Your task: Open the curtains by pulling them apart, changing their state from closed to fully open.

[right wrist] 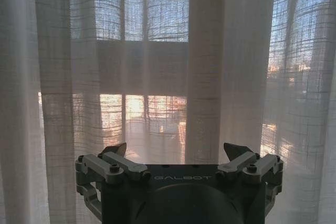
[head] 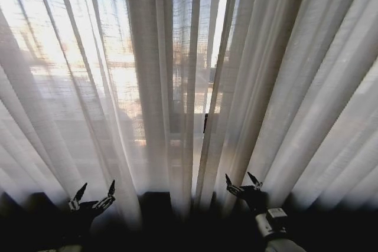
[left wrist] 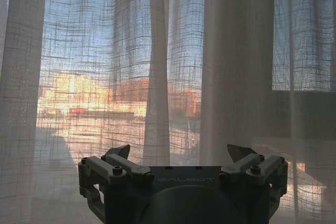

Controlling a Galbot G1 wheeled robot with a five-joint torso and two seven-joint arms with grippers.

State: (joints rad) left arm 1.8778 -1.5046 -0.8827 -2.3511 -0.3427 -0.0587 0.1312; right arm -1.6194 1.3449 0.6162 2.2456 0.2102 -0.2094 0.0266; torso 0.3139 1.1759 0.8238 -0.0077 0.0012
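Curtains [head: 195, 87] still closed, hanging just ahead of both tools: left gripper [head: 93, 195] and right gripper [head: 243, 182] spread wide, empty, low near the hem; best to pinch a pleat either side of centre seam, then pull outward.

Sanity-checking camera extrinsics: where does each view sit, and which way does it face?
Head view: high on the robot, angled forward and down at the sheer white pleated curtains, closed; left gripper and right gripper low in front, jaws open.
Left wrist view: behind the left gripper, facing the fabric.
Right wrist view: behind the right gripper, facing the fabric.
Shared: both wrist views look through the weave at window bars and buildings.
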